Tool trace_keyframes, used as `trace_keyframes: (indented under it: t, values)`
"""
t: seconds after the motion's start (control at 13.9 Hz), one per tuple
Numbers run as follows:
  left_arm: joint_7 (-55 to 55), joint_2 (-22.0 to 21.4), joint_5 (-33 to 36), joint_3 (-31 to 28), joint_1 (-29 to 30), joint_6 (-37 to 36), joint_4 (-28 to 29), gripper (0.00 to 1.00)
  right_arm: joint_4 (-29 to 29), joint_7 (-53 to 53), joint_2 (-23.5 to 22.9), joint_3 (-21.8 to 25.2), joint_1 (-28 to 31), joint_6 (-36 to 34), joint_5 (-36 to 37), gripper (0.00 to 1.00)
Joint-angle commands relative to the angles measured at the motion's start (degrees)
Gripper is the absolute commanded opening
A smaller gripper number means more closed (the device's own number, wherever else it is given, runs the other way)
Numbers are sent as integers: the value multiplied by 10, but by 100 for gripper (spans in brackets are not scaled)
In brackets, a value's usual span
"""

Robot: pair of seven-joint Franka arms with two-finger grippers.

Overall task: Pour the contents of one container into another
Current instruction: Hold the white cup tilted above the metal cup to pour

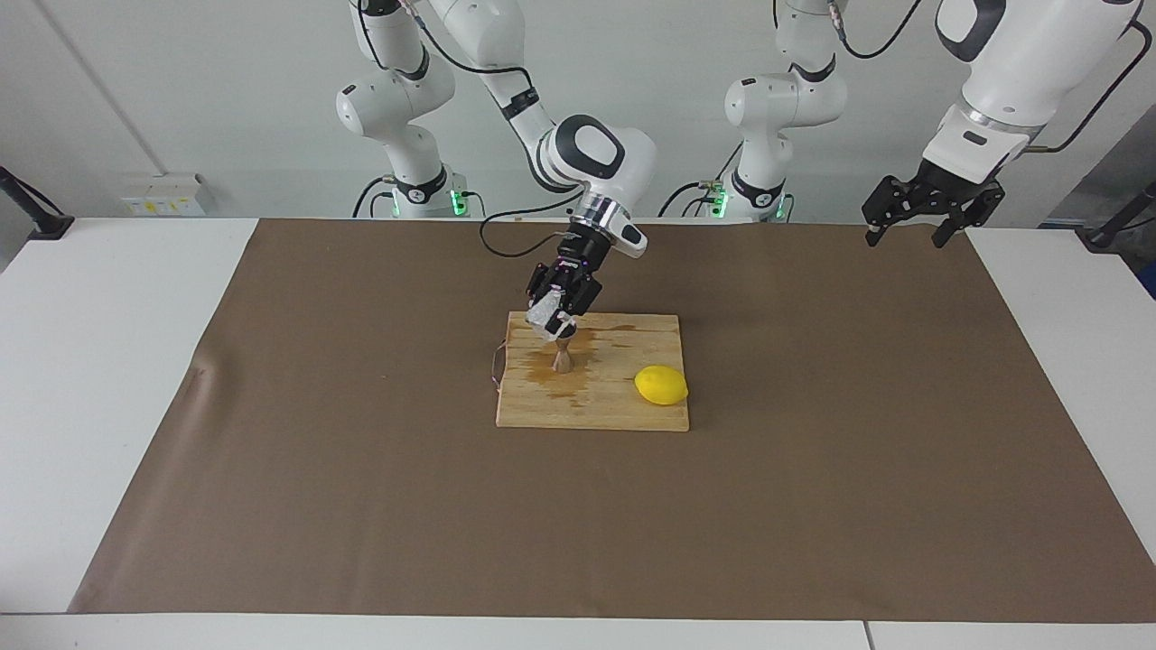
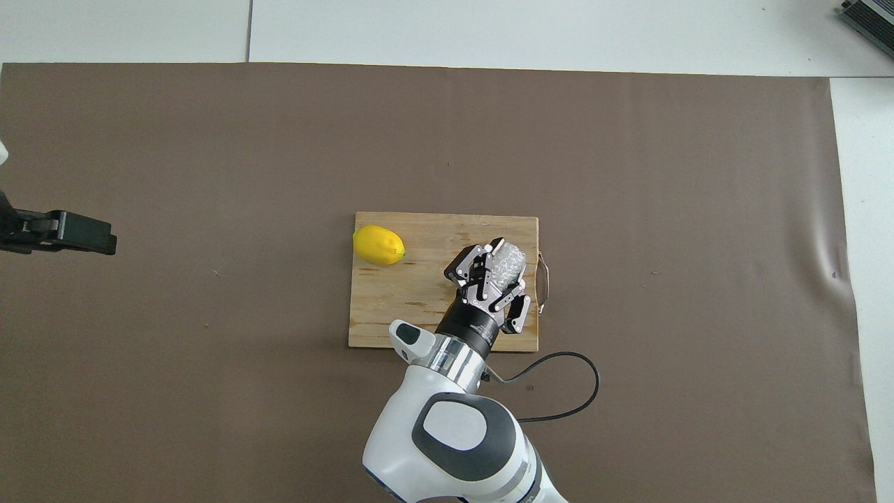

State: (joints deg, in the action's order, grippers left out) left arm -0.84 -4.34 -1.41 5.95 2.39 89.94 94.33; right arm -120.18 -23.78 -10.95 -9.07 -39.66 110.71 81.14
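Our right pincer (image 1: 553, 318) is clamped on the 1 glass cup (image 1: 542, 315), tipped mouth-down directly over the 1 jigger (image 1: 563, 358), which stands upright on the 1 wooden board (image 1: 632, 408) mid-desk. 1 lemon (image 1: 661, 385) lies beside it. Our left pincer (image 1: 914, 226) waits, fingers apart, over the mat's edge at its own end.

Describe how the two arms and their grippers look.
Both arms are glossy white with rounded segments, dark grey joint caps and black bands. Thin black cables loop along them, and green lights glow at the bases. The right gripper is a black and grey linkage hand on a black wrist ring; the left is a plain black two-finger gripper.
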Motion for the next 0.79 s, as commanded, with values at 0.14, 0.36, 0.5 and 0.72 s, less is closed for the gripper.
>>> trace_keyframes:
  t: [0.14,0.36,0.5,0.72]
  values:
    - [6,-15,-5,0,2,1,16,100,-8,3,12,-4,8,0,7,19]
    - [6,-15,-5,0,2,1,16,100,-5,-3,29,-3,25,12,-19,19]
    - [6,-15,-5,0,3,1,16,100,-3,-3,34,-3,27,24,-40,19]
    - [6,-15,-5,0,3,1,16,100,22,-4,34,-3,36,32,-87,19]
